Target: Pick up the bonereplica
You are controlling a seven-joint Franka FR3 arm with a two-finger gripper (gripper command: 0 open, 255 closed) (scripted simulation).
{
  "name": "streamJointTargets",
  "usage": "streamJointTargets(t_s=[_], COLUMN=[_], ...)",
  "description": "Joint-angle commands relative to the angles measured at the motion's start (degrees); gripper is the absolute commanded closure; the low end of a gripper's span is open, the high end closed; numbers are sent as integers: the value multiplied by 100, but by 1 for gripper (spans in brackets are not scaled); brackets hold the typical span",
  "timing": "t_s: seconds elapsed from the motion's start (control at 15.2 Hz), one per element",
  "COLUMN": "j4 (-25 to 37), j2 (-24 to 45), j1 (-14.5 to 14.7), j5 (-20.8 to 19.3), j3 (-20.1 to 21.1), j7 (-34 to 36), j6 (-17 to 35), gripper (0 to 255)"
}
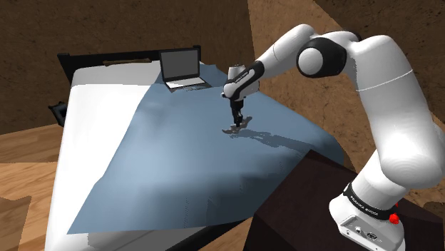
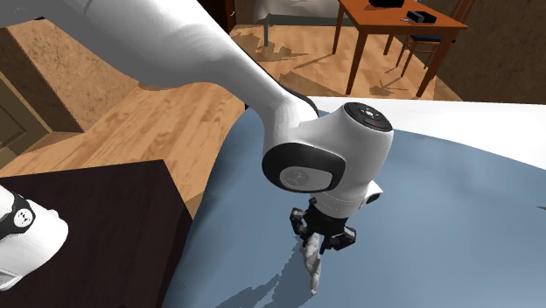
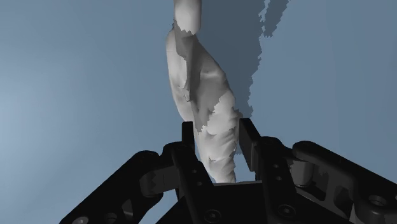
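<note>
Gripper [image 3: 217, 135] clasps bone [image 3: 194, 76] by one end
Bone on or just above sheet [image 1: 178, 164], 5 o'clock from laptop [image 1: 182, 68] in shoulder view; likely stiff, light, knobbly, may pivot, mid-shaft hold safer

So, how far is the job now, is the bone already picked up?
Done: the pincer is closed on one end of the pale bone replica. In hand: the grip itself. Left: raising it clear of the blue blanket; its far end seems to touch there.

Bright, hard overhead light, jagged-edged shadow [image 1: 269, 140] of the arm [image 1: 389, 100] on the blue bedcover [image 1: 178, 167]
</note>
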Motion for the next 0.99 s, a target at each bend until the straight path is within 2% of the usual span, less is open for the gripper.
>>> streamJointTargets(t_s=[0.0,0.92], j4=[-23,-39], j2=[-103,-722], j1=[14,68], j5=[-12,-96], j3=[-11,-83], j7=[7,20], j6=[-81,-682], gripper=[255,255])
